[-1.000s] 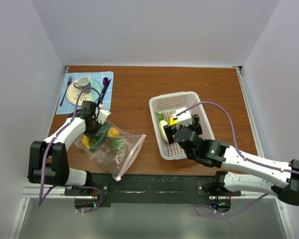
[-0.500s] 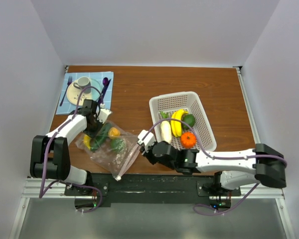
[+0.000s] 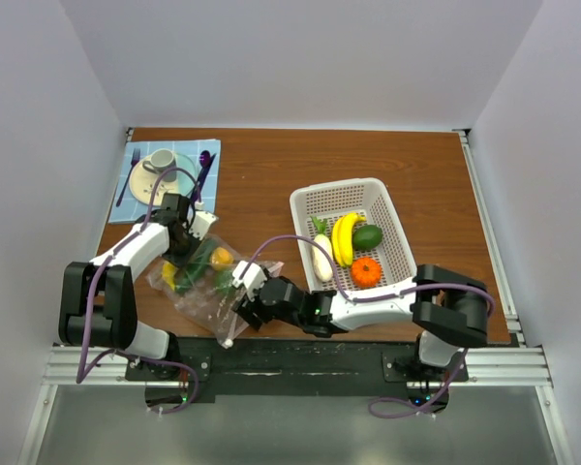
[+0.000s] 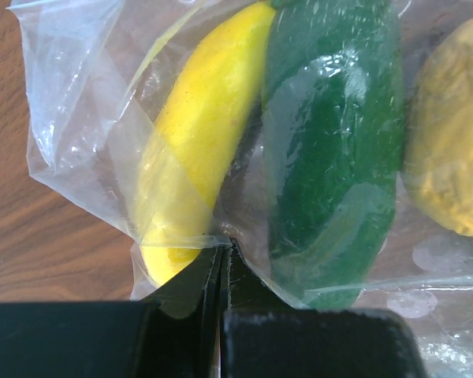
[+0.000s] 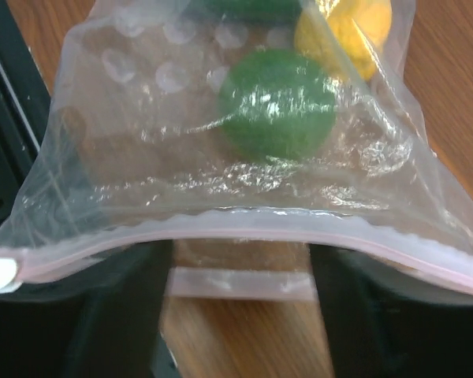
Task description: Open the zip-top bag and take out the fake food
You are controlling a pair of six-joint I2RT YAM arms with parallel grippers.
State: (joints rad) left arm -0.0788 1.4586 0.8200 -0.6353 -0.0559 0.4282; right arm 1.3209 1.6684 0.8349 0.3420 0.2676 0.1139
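The zip-top bag (image 3: 201,295) lies at the front left, clear, with its pink zip strip (image 5: 260,228) across the right wrist view. Inside it are fake food pieces: a yellow one (image 4: 193,142), a dark green one (image 4: 335,150), a green ball (image 5: 276,102) and an orange one (image 5: 343,31). My left gripper (image 3: 179,240) is shut on the bag's far end (image 4: 221,246). My right gripper (image 3: 238,308) is open, its fingers (image 5: 118,315) either side of the zip strip, just short of it. A banana (image 3: 344,237), a white piece (image 3: 322,257), a green piece (image 3: 368,235) and an orange (image 3: 365,272) lie in the basket.
The white perforated basket (image 3: 300,208) stands right of centre. A blue placemat (image 3: 136,194) with a plate, a cup and purple cutlery is at the back left. The black rail (image 3: 300,354) runs along the table's near edge, close to the bag's mouth.
My right arm has left the basket and swung left and forward to the bag's zip mouth. The left gripper has kept its hold on the bag.
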